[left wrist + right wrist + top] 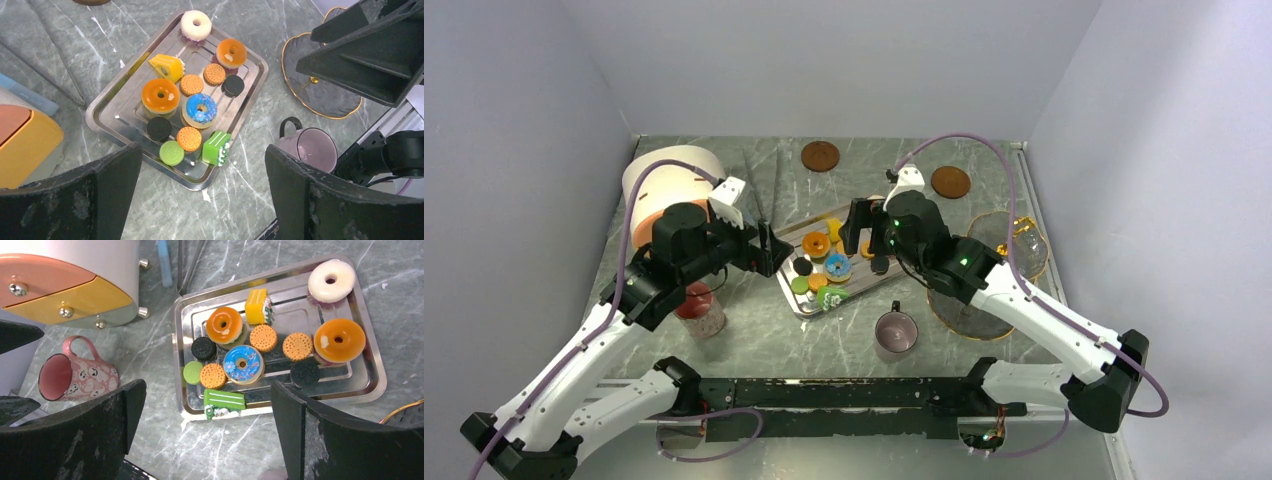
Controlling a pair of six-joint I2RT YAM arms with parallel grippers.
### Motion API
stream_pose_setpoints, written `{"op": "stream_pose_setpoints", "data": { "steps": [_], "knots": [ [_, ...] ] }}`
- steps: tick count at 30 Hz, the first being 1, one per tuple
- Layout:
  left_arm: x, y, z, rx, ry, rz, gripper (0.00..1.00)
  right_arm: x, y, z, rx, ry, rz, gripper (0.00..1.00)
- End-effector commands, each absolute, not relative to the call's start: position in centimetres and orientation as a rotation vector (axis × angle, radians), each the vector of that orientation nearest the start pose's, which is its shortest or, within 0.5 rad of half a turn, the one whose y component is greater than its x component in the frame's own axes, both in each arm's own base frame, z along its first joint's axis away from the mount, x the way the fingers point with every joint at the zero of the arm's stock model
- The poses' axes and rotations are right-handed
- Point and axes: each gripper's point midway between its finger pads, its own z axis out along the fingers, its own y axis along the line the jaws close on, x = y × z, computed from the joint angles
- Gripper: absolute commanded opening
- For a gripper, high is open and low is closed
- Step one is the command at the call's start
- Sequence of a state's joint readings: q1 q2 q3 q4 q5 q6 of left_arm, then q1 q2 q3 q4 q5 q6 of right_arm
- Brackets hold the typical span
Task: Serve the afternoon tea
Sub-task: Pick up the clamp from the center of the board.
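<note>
A steel tray (807, 308) in the middle of the table holds the treats: an orange doughnut (160, 95), a blue doughnut (201, 108), a green cookie (171, 152), a black cookie (159, 128), a cream ring (196, 24) and biscuits. A pinkish-grey mug (895, 332) stands upright on the table, just in front of the tray. My left gripper (769, 250) hovers open over the tray's left end. Over its right end my right gripper (867, 232) hangs open. Neither holds anything.
A white round cabinet (664, 180) with orange and yellow drawers stands at the back left. Beside it is a pink patterned mug (75, 377). Tongs (769, 180) lie behind the tray. Two brown coasters (820, 155) sit at the back. A gold-rimmed glass plate (1024, 250) lies right.
</note>
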State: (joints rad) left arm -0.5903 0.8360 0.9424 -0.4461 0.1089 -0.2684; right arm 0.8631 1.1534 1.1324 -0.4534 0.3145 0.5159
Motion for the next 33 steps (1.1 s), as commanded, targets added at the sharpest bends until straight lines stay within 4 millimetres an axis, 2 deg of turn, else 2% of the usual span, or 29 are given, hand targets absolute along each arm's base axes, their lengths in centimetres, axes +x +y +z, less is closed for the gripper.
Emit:
{"op": "stream_pose_setpoints", "data": {
  "steps": [1,6,10,11,13,15,20,23,26,27,31,33],
  "knots": [
    [23.5,-18.8,29.6,0.367,1.865,-0.669,0.97,26.6,25.0,28.7,-0.127,1.996,0.568,1.0],
    [24.7,-18.5,30.7,0.344,1.836,-0.622,0.97,26.1,24.8,29.3,-0.129,1.961,0.6,1.0],
    [27.3,-18.7,31.3,0.304,1.848,-0.552,0.94,25.9,24.6,29.4,-0.13,1.962,0.6,1.0],
    [27.8,-18.7,32.0,0.292,1.84,-0.541,0.93,25.9,24.5,29.4,-0.131,1.962,0.6,1.0],
    [29.8,-19.1,32.7,0.266,1.848,-0.493,0.92,25.8,24.4,29.3,-0.133,1.963,0.602,1.0],
    [32.4,-19.7,32.4,0.244,1.89,-0.426,0.89,25.6,24.4,29.5,-0.137,1.947,0.619,1.0],
    [37.8,-20.9,32.0,0.209,1.956,-0.261,0.74,24.5,24.6,31.3,-0.188,1.892,0.69,1.0],
    [40.7,-21.5,31.2,0.177,1.99,-0.164,0.68,23.8,24.3,32.3,-0.218,1.862,0.711,1.0],
    [43.3,-22.4,30.0,0.154,2.022,-0.104,0.52,22.8,24.4,32.9,-0.272,1.824,0.76,1.0],
    [44.1,-22.5,29.2,0.136,2.035,-0.078,0.5,22.4,24.4,33.1,-0.288,1.811,0.779,1.0],
    [47.3,-22.5,25.3,0.074,2.124,-0.022,0.46,21.5,24.5,33.6,-0.316,1.788,0.823,1.0],
    [48.6,-22.3,22.5,0.051,2.182,0.0,0.44,21.2,24.4,33.8,-0.323,1.785,0.833,1.0]
  ]
}}
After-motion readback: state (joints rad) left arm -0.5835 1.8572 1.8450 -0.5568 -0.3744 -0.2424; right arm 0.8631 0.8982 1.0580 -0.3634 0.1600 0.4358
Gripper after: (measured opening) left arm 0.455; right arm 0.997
